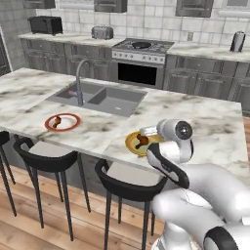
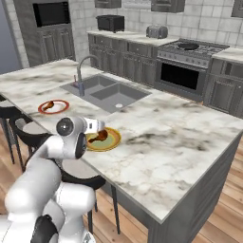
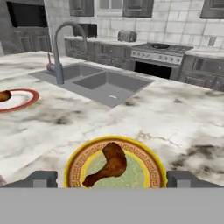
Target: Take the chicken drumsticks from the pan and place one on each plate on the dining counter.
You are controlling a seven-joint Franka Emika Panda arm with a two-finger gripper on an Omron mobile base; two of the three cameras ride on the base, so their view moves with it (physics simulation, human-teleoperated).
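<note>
The gripper [image 3: 112, 178] stands wide open and empty. Just ahead of its fingertips, one drumstick [image 3: 109, 164] lies on the yellow plate [image 3: 144, 157]. Farther left, the other drumstick [image 3: 4, 95] rests on the red-rimmed plate [image 3: 24, 103], on the dining counter [image 3: 175, 118].

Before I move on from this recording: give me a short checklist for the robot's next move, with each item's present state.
1. Drumstick lies on the yellow plate: ok.
2. Second drumstick lies on the red plate: ok.
3. Gripper open, holding nothing: ok.
4. Both plates sit on the dining counter: ok.
5. Pan on the stove holds no food: cannot tell, too far off.
</note>
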